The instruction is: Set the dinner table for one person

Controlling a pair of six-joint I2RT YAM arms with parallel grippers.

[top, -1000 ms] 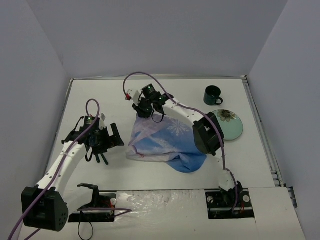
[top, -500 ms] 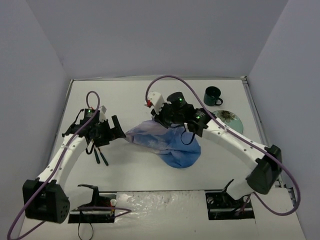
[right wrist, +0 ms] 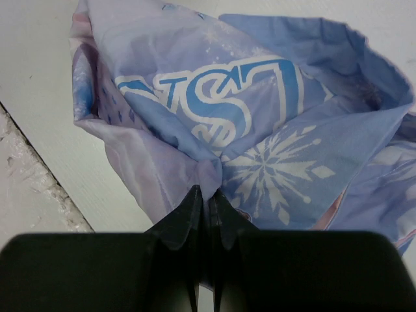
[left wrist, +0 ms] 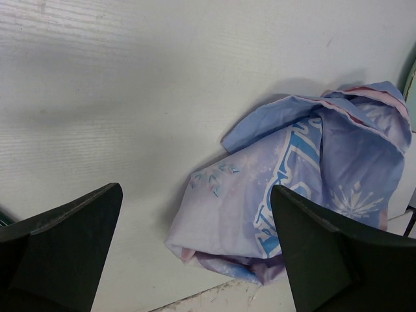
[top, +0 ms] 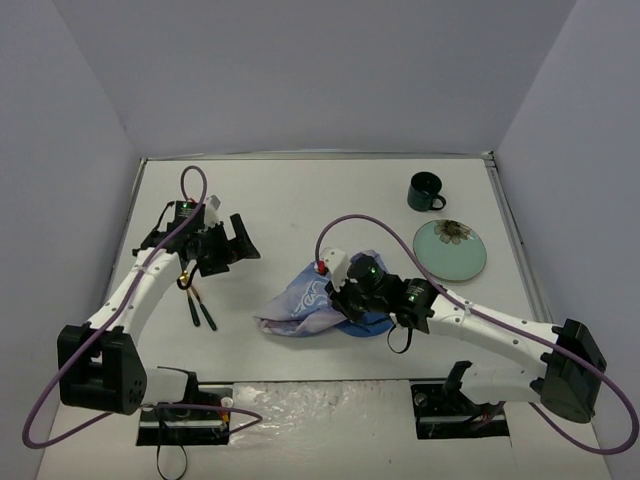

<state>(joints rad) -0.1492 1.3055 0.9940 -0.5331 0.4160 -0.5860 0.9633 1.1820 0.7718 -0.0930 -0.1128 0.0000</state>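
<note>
The dinner table (top: pixel 300 190) is a wide matte white top. A blue snowflake-printed cloth (top: pixel 305 305) lies bunched near its front edge. My right gripper (top: pixel 345 300) is shut on a fold of that cloth (right wrist: pixel 227 110), pinched between the fingertips (right wrist: pixel 208 192). My left gripper (top: pixel 243 240) hangs open over the left half of the table, apart from the cloth. In the left wrist view the cloth (left wrist: pixel 305 175) lies crumpled ahead of the wide-open left gripper (left wrist: pixel 195 188), with nothing between the fingers.
A dark green mug (top: pixel 425 190) stands at the back right. A pale green plate (top: pixel 450 248) with a flower print lies just in front of it. Dark-handled utensils (top: pixel 197 305) lie under the left arm. Grey walls close in three sides.
My right arm has dragged the held fold of the cloth toward the near edge, bunching it up. The left gripper has drifted back and slightly right, still open.
</note>
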